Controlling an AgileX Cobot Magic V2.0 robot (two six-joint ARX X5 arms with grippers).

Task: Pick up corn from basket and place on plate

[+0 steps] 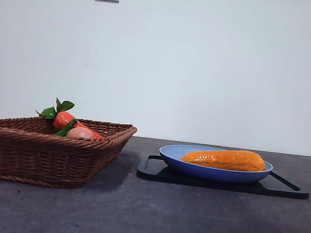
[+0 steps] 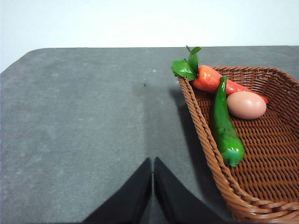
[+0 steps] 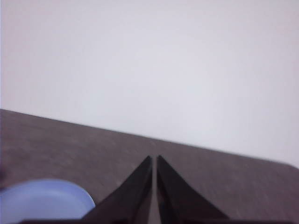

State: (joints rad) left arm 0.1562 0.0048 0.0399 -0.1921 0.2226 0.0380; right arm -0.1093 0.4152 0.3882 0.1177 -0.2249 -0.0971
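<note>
Corn (image 1: 225, 159) lies on its side in the blue plate (image 1: 184, 163).

The plate sits on a black tray (image 1: 154, 172), well apart from the wicker basket (image 1: 33, 156), which holds a carrot (image 2: 210, 79), green pepper (image 2: 225, 128) and egg (image 2: 246, 105). The left gripper (image 2: 153, 164) and right gripper (image 3: 154, 161) both have jaws pressed together, empty.

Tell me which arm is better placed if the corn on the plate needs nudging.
Right, probably. The right tool has the round light-blue plastic plate beside it; the left tool sits by the brown woven wicker basket.
</note>
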